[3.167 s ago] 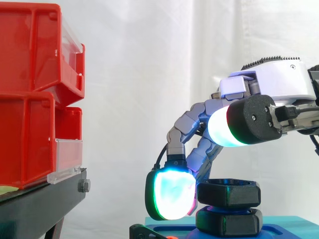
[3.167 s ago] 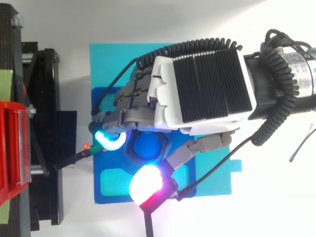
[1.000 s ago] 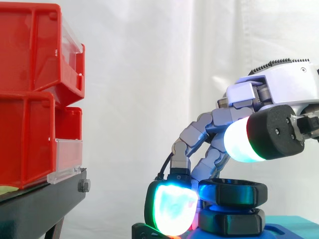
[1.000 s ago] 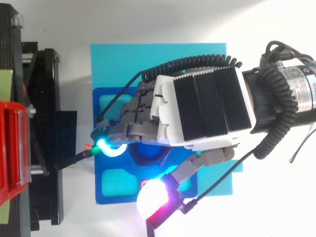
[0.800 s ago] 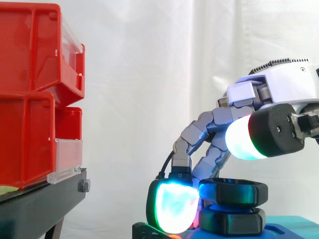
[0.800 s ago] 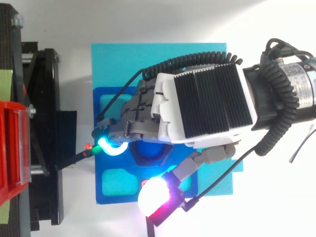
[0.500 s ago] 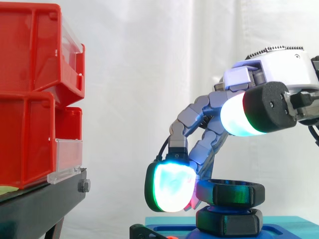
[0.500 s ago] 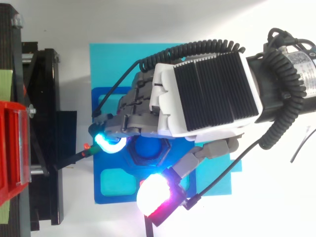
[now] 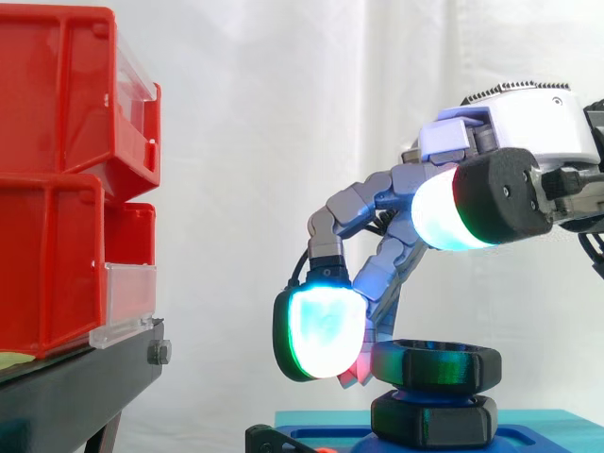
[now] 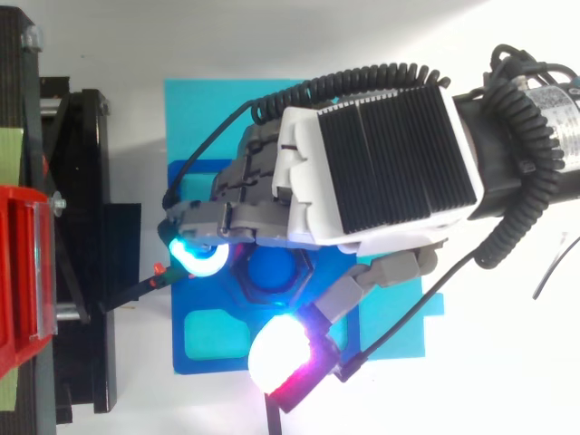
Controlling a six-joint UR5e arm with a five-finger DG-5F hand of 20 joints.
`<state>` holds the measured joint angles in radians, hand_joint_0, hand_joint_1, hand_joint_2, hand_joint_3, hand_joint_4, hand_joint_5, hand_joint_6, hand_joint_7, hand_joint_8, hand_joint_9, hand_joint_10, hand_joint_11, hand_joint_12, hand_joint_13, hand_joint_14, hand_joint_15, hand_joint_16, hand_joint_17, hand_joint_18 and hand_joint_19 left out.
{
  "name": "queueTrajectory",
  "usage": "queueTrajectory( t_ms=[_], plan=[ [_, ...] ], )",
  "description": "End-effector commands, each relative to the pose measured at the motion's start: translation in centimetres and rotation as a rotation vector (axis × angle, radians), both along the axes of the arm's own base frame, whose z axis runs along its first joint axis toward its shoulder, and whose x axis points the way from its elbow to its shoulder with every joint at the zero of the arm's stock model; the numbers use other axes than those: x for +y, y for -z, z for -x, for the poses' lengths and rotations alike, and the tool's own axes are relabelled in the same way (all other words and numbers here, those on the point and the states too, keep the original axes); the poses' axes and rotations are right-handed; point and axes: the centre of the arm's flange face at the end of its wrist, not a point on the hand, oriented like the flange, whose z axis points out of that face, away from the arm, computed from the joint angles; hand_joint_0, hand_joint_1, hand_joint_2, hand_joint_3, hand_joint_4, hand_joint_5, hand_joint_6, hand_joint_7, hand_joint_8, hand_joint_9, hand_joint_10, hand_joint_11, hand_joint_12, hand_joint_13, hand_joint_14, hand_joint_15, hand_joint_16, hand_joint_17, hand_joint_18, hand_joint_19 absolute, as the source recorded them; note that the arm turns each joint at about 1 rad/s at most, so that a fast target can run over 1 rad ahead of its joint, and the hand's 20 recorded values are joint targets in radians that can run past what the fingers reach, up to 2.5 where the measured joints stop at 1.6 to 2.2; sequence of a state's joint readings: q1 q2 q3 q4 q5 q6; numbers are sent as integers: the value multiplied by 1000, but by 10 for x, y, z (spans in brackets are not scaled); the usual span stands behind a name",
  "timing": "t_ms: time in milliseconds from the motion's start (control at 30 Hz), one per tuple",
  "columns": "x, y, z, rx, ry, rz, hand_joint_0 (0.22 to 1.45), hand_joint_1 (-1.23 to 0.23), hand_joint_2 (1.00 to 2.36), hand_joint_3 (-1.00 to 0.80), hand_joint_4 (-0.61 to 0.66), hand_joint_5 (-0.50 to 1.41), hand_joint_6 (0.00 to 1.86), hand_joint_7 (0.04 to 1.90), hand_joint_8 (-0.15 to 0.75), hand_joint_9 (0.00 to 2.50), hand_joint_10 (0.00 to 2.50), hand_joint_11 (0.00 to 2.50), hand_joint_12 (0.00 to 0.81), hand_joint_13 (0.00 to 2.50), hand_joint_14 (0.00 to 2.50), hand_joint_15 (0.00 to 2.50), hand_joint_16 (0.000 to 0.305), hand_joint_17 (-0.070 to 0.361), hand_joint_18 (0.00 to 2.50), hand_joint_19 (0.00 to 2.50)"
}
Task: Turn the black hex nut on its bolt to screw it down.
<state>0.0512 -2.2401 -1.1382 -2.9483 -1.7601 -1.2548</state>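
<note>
- A white curtain [image 9: 264, 142] hangs behind the whole work place.
- The white counter [image 10: 272, 36] carries the things seen from above.
- Red bins [image 9: 57, 189] are stacked at the left in the side view, and they rest on a black stand [image 9: 75, 387].
- The robot hand [image 9: 528, 123] comes in from the right and hangs over the work. In the top view its back covers most of the middle.
- The robot hand is wide and holds nothing. Its fingers bend down loosely, and one glowing fingertip [image 9: 321, 332] hangs just beside the left edge of the nut, at about the height of its top. The thumb pad [image 9: 444, 212] glows white and cyan and is well above the nut in the side view. In the top view it lies apart from the nut.
- A cyan mat [image 10: 208, 109] lies flat on the counter, beside the black stand.
- A dark blue plate [image 10: 217, 364] sits on the cyan mat.
- The black hex nut [image 9: 434, 366] stands over the dark blue plate, under the bent fingers.
- A second black hex piece [image 9: 434, 420] sits directly under the nut, on the dark blue plate.
- The blue bolt [image 10: 272, 269] shows its round top in the middle of the nut in the top view.
</note>
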Motion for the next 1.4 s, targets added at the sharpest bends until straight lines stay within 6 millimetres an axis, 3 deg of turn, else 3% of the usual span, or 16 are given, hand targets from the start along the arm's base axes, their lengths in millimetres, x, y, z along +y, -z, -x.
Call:
queueTrajectory(
  t_ms=[0,200,467,967,1367],
  plan=[
    [5,0,-2,-10,-6,-1,491,-291,1000,-500,373,-155,515,1116,385,793,12,624,418,852,9,289,57,128,914,362],
    [15,-2,-5,-28,-17,-2,492,-291,1000,-500,364,-153,526,1105,384,798,14,616,416,852,9,289,57,128,915,364],
    [30,-4,-8,-49,-32,-9,491,-291,1000,-500,344,-193,804,736,387,804,12,627,417,854,9,287,57,127,916,347],
    [31,-3,-6,-33,-39,-7,492,-291,1000,-500,343,-202,861,745,393,813,14,649,416,855,9,291,56,126,922,353],
    [10,2,1,-5,-41,51,493,-294,1000,-500,347,-205,873,738,393,815,14,647,416,859,9,292,56,126,923,353]
  ],
)
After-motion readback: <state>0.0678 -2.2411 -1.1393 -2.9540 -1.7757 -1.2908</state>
